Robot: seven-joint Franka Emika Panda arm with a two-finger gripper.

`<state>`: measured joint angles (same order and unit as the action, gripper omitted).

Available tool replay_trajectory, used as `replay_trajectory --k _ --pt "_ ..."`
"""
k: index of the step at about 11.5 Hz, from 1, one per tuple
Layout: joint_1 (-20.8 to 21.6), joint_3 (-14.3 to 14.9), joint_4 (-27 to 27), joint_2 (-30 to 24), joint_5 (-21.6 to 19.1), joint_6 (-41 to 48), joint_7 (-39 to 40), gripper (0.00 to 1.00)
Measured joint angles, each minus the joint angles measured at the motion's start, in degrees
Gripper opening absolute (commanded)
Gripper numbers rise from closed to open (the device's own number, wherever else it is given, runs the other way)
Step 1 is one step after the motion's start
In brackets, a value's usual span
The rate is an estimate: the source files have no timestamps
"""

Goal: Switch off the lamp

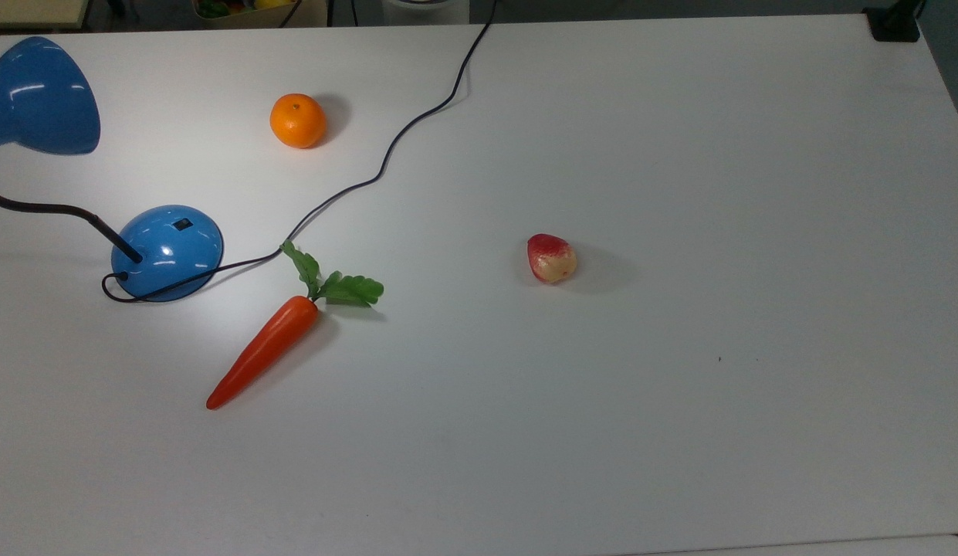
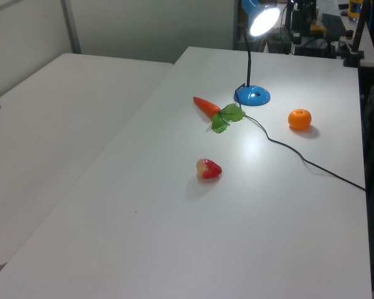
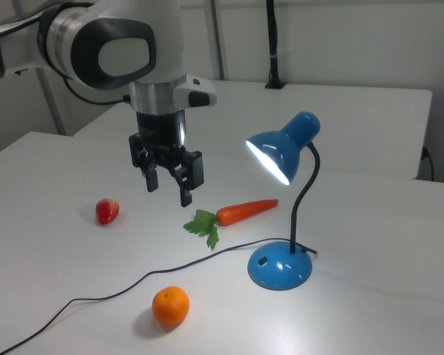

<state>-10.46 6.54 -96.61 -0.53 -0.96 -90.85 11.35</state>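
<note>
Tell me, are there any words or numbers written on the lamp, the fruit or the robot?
None can be read. The lamp, orange, carrot, strawberry and table are all plain. The robot's arm and tool show no lettering either.

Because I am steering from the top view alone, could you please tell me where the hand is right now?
Observer: In the right view the hand hangs above the table, between the red fruit and the carrot, fingers open and pointing down.
Operator: Thank you. Is the light on?
Observer: Yes, the lamp is lit; its shade opening glows bright in the right view.
Operator: Is the hand near the switch?
Observer: No, it holds nothing and is well apart from the switch, toward the right view's left.
</note>
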Motion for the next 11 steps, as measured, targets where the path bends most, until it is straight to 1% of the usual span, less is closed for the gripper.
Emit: replay_trajectory --k 2,5,9,11 --pt "0.0 0.0 0.0 0.0 0.0 0.0 0.0 0.14" --pt "-0.1 0.0 0.0 -0.1 0.0 0.0 0.0 0.05" --pt "-1.4 0.1 -0.4 -0.3 0.0 0.0 0.1 0.01" --pt "-1.4 0.1 -1.9 -1.0 0.0 -1.3 -0.7 0.0"
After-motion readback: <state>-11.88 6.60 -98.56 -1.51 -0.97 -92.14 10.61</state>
